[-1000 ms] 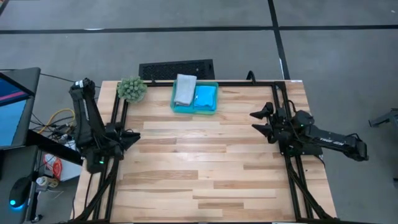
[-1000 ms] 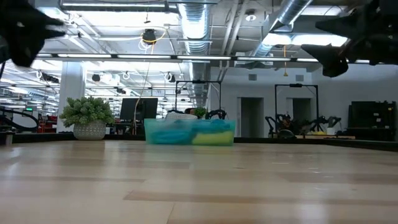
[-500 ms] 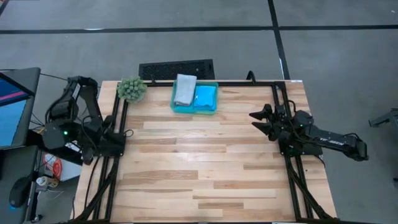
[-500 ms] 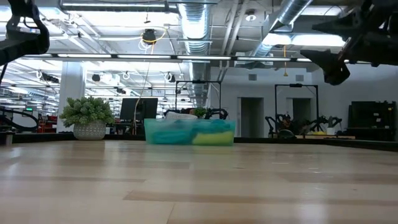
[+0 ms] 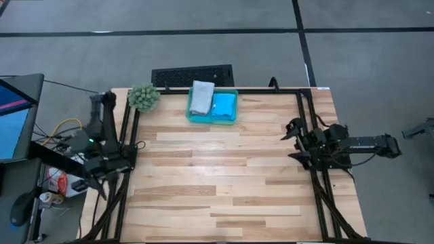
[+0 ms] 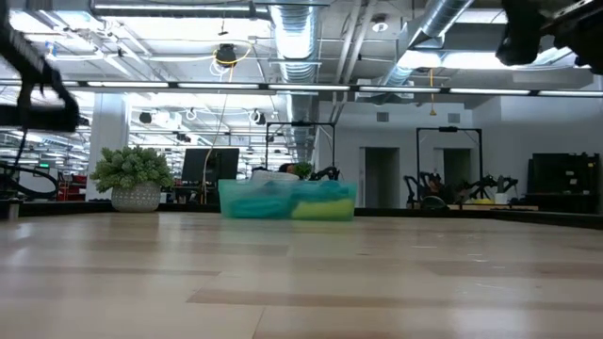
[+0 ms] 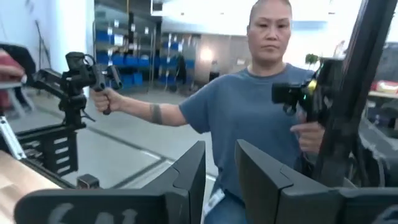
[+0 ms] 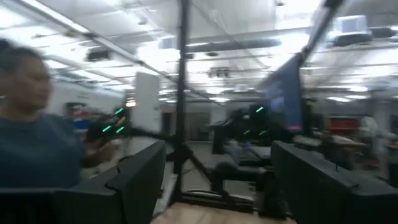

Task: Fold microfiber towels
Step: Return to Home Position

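where the teal tray (image 5: pixel 212 122) sits against the far edge of the counter (image 5: pixel 224 183), near its middle, it holds all the towels in view. from above two can be counted, one grey towel (image 5: pixel 201 97) and one blue towel (image 5: pixel 224 105), folded and lying side by side, the grey one nearer the left edge. the low view adds what the high view hides: through the tray's translucent wall a yellow towel (image 6: pixel 322 209) shows low down on the blue towel's side, and more blue cloth shows under the grey. one fuzzy plant ball (image 5: pixel 144 97) stands at the far left corner. the right end effector (image 5: pixel 293 140) hangs over the right edge, fingers spread wide and empty, well apart from the tray. the left arm (image 5: pixel 102 146) is folded beyond the left edge, also well apart from the tray; the left end effector (image 7: pixel 219 146) has only a narrow gap between its fingers and grips nothing. only the wrist views show one person (image 7: pixel 261 118), who is holding two handles.
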Available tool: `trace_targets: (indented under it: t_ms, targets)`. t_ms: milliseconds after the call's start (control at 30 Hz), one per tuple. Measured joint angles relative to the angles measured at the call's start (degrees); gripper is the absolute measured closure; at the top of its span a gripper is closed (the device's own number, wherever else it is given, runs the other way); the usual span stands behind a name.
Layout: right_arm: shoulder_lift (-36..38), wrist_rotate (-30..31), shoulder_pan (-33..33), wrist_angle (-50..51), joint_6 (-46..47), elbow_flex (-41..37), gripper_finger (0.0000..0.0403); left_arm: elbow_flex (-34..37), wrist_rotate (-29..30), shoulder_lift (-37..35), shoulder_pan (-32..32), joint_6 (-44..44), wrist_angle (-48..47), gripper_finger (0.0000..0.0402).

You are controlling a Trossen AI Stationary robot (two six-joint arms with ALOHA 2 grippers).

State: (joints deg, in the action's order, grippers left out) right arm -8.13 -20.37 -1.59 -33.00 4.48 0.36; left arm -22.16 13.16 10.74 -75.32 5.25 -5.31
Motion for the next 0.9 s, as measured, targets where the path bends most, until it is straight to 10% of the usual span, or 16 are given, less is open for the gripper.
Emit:
trace_targets:
  t_ms: [267,900]
  targets:
    - [-3.32,2.47,2.80,2.58,-3.39,-0.02,0.0088,21.48,-2.36,-8.91,0.14,-1.17,13.85,0.0322]
    - [-13.65,7.23,3.71,10.77,-16.95,-0.02,0.0088,21.54,-4.97,-9.61,0.34,-5.24,8.38,0.0322]
